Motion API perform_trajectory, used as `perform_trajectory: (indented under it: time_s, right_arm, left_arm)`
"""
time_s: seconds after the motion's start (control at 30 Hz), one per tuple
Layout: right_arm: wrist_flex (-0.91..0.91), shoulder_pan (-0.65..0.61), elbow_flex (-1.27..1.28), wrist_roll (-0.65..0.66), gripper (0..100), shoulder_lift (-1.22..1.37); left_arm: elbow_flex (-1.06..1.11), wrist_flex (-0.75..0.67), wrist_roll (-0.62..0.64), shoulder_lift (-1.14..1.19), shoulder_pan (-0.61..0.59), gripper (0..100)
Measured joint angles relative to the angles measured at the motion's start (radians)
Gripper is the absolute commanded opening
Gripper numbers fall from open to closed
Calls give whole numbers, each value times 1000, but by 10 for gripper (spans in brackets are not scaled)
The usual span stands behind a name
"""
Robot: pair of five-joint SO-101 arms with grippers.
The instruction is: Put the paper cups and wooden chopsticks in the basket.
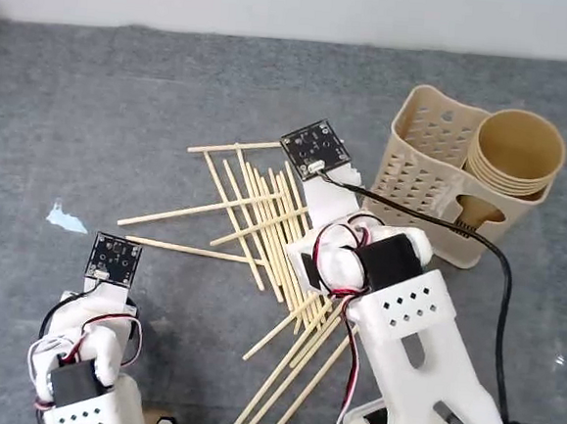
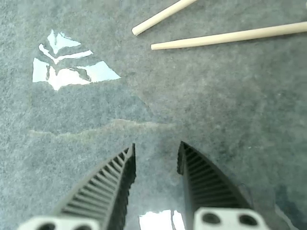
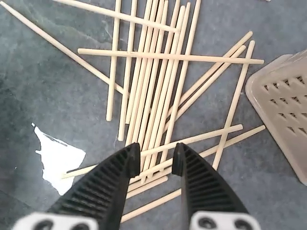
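Many wooden chopsticks [image 1: 263, 225] lie scattered and crossed on the grey table, left of the beige slotted basket [image 1: 428, 184]. A stack of paper cups [image 1: 519, 152] stands inside the basket's right compartment. My right gripper [image 3: 156, 157] hangs open just above the dense bundle of chopsticks [image 3: 158, 86], nothing between its fingers, with the basket's corner [image 3: 288, 100] off to one side. My left gripper [image 2: 156, 154] is open over bare table, near the ends of two chopsticks [image 2: 216, 38]. In the high view the right arm [image 1: 396, 280] covers part of the pile.
A torn pale-blue scrap [image 1: 65, 219] sticks to the table at the left; it appears in the left wrist view as a shiny patch [image 2: 67, 72]. The left arm [image 1: 90, 364] sits at the front left corner. Open grey table stretches across the back and left.
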Motion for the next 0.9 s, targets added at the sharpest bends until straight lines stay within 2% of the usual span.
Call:
perform_trajectory:
  time_s: [0.23,0.33,0.6,0.8,0.9]
  right_arm:
    - [-104,0,0,89,126,26]
    - [-152,0,0,101,127,107]
    - [-233,0,-14,233,132,387]
    - [-187,0,-172,305,277,583]
    - [-121,-31,-287,353,288,675]
  left_arm:
    - [0,0,0,0,0,137]
    - [0,0,0,0,0,137]
    - [0,0,0,0,0,137]
    - [0,0,0,0,0,137]
    - [0,0,0,0,0,137]
